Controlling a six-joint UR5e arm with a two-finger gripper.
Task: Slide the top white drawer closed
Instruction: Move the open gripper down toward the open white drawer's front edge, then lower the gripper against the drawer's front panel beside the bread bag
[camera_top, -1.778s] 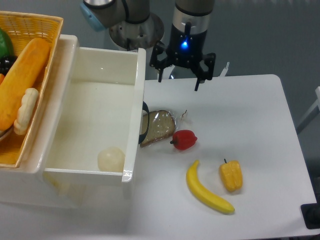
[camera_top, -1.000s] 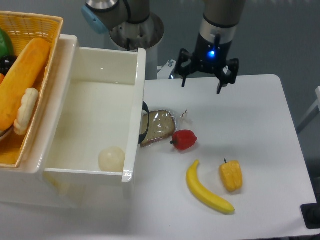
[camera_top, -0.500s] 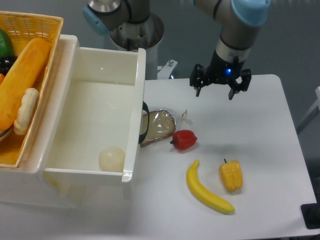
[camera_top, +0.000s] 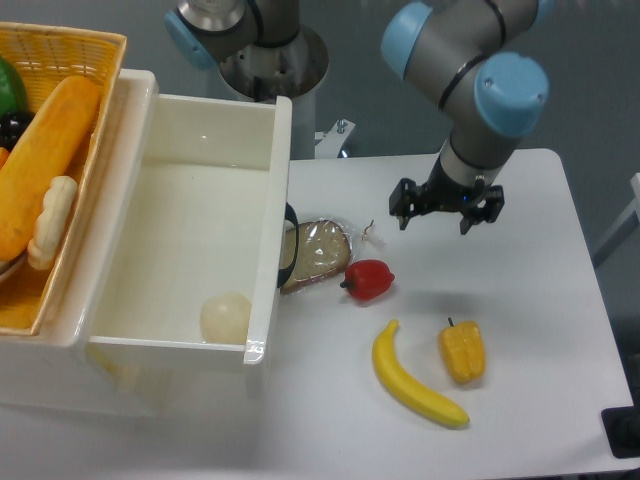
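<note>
The top white drawer (camera_top: 262, 330) stands pulled out to the right, a deep glossy white tray. A pale round thing (camera_top: 226, 318) lies in its near right corner. Its curved black handle (camera_top: 291, 256) shows on the right front panel. My gripper (camera_top: 447, 213) hangs open and empty above the table, right of the drawer and well apart from the handle, fingers pointing down.
A wrapped bread slice (camera_top: 316, 254) lies against the handle. A red pepper (camera_top: 369, 279), a banana (camera_top: 415, 378) and a yellow pepper (camera_top: 462, 351) lie on the white table (camera_top: 520, 270). A yellow wicker basket (camera_top: 40, 150) with food sits at the left.
My gripper has moved right and toward the camera, lower over the table, still open. The drawer has not moved, nor has the pale round thing.
</note>
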